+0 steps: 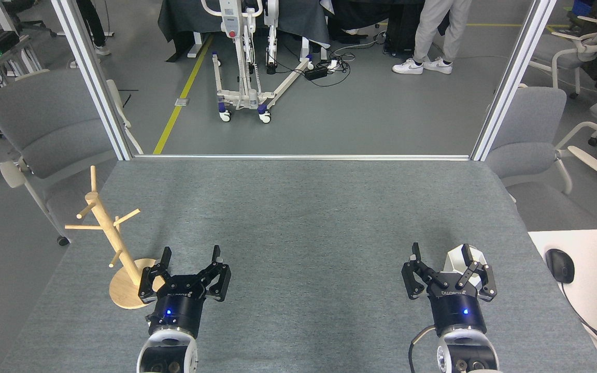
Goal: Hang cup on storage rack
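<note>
Closing my wide-spread right hand [442,259] around the faceted matte white cup [459,261] squarely keeps its pierced handle free for the light wooden peg rack [105,223].

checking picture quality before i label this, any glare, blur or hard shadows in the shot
Head view: even, soft overhead light, no glare; the table shows only faint soft shadows. Sharp focus across the wooden rack, the left hand and the right hand. The white cup is bright against the mat and partly hidden by the right hand. The frame posts lean outward, showing wide-angle distortion.
</note>
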You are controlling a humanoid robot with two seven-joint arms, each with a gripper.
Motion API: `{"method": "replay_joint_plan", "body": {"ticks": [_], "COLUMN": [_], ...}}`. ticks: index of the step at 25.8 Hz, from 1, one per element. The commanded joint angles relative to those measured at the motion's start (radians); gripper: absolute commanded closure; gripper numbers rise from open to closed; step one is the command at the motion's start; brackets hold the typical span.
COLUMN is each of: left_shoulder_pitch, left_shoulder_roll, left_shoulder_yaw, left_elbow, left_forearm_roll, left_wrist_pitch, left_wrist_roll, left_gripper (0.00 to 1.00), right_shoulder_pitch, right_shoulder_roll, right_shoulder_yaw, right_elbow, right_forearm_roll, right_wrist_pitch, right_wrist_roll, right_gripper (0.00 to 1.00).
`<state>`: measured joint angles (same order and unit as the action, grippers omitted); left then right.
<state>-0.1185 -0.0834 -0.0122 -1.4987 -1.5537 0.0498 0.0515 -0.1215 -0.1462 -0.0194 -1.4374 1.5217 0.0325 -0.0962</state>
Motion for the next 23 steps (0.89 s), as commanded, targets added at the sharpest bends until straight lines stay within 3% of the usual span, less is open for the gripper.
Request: {"method": "replay_joint_plan", "body": {"ticks": [1, 16, 23], "left_shoulder_pitch": [0.002, 0.0, 0.0], "left_shoulder_roll": [-0.006, -0.01, -0.012], "left_shoulder_yaw": [0.0, -0.005, -0.005], "left_elbow": [-0.002, -0.014, -0.014], "left_forearm_roll": [0.0, 0.001, 0.001], "left_wrist_pitch": [0.001, -0.002, -0.002], "left_wrist_roll": [0.002, -0.016, -0.016], "left_gripper": [0.01, 0.01, 0.01], "right_shoulder_pitch": [0.002, -0.003, 0.051], "right_shoulder_roll": [0.0, 0.005, -0.003], "right_shoulder_yaw": [0.002, -0.016, -0.071], "right_elbow": [0.0, 0.0, 0.002], "right_forearm_roll": [0.0, -0.003, -0.009], "right_wrist_pitch": [0.0, 0.001, -0.019], "right_wrist_roll": [0.006, 0.004, 0.003], "right_gripper": [0.0, 0.0, 0.01]}}
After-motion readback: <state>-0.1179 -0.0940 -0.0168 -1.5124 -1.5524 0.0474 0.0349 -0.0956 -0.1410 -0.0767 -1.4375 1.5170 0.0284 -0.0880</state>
